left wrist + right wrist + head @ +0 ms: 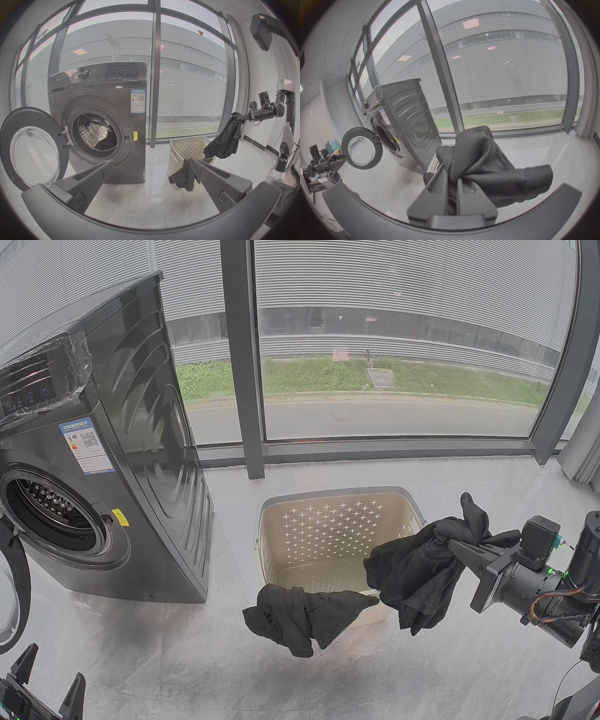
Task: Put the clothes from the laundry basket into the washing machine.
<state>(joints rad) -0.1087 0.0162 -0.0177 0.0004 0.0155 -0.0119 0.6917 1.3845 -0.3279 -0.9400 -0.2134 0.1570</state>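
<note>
Standing far off to the left of the right gripper is the big dark grey metal washing machine. Its round glass door is swung wide open, on the side near the left gripper. Just below the right gripper and a little to its left, the cream plastic laundry basket with star-shaped holes sits on the pale stone floor. The right gripper is squeezed tight on a crumpled black mesh piece of clothing, which hangs in the air over the basket's right edge. A smaller black cloth bundle hangs over the basket's front rim, between the two grippers. The left gripper is down low, near the washing machine, with its two fingers spread wide apart.
</note>
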